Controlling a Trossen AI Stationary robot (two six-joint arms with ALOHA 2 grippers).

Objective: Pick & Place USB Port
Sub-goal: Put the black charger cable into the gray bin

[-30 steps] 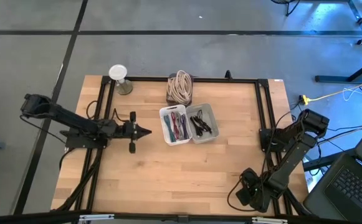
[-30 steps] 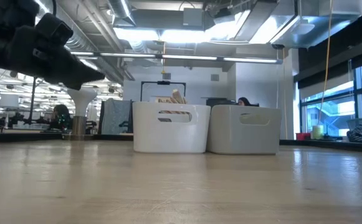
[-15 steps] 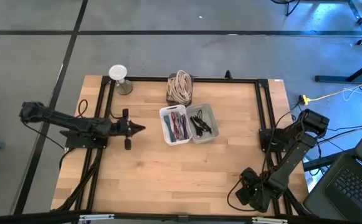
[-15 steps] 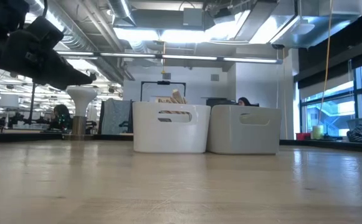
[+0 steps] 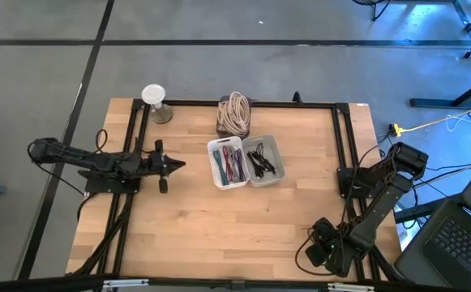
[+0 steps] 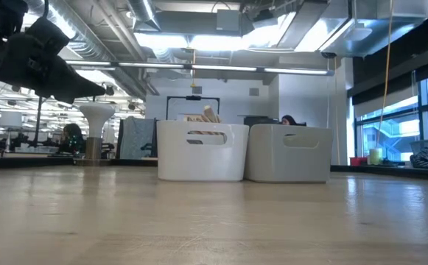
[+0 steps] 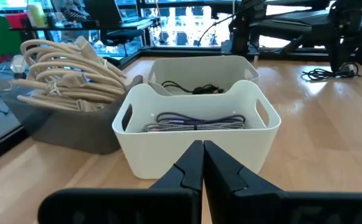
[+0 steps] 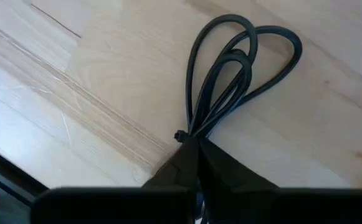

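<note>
A black cable bundle (image 8: 230, 68), coiled in loops and tied at one end, lies on the wooden table near its near right corner. My right gripper (image 8: 197, 148) points down over it and is shut on it; in the high view it (image 5: 324, 253) shows as a dark mass. My left gripper (image 5: 181, 165) is shut and holds nothing. It hangs level above the table's left part, pointing at the white bins, and shows at the upper left of the low view (image 6: 104, 90). My right gripper pinches the cable bundle between its two fingers at the tied end (image 8: 182, 135), where the loops run together. The fingers come from above, pointing down. The loops (image 8: 255, 43) spread out from the fingers and lie flat on the table.
Two white bins stand side by side mid-table, one with coloured cables (image 5: 228, 162) and one with black cables (image 5: 263, 160). Behind them a grey tray holds beige cables (image 5: 234, 113). A white hourglass-shaped stand (image 5: 155, 102) is at the far left. Black frame rails (image 5: 344, 138) run along the edges.
My left gripper has drawn back toward the table's left edge, away from the white bins, staying shut and roughly level as its arm folds back.
</note>
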